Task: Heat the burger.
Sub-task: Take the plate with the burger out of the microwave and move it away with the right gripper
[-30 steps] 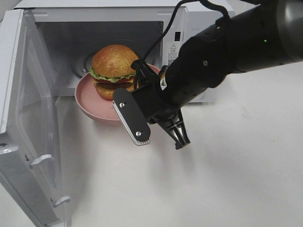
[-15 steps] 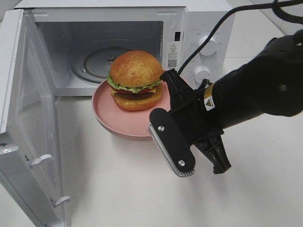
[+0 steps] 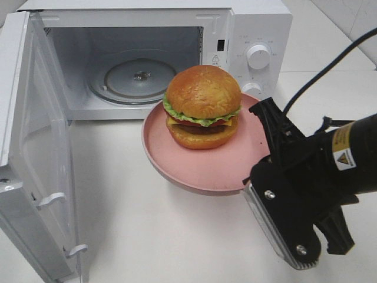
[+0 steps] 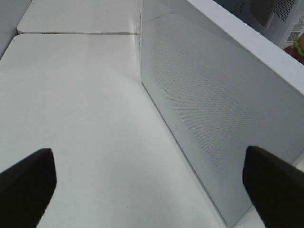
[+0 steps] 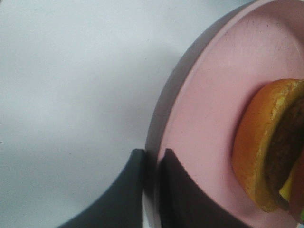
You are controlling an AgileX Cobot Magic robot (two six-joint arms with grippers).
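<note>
The burger (image 3: 202, 106) sits upright on a pink plate (image 3: 177, 159) that hangs in the air in front of the open microwave (image 3: 259, 23), outside its cavity. My right gripper (image 3: 263, 118) is shut on the plate's right rim. In the right wrist view its two fingers (image 5: 152, 156) pinch that rim, with the plate (image 5: 209, 95) and the burger (image 5: 266, 152) close by. The glass turntable (image 3: 132, 76) inside is bare. My left gripper (image 4: 149, 185) stands wide open, holding nothing, beside the outer face of the microwave door (image 4: 218, 104); the exterior high view does not show it.
The microwave door (image 3: 35, 147) is swung wide open on the left, reaching toward the table's front. Control knobs (image 3: 258, 56) are on the microwave's right panel. White tabletop (image 3: 165, 236) lies in front of the cavity.
My right gripper has drawn the plate with the burger out of the microwave's mouth, to the right and toward the front. The left gripper has stayed open.
</note>
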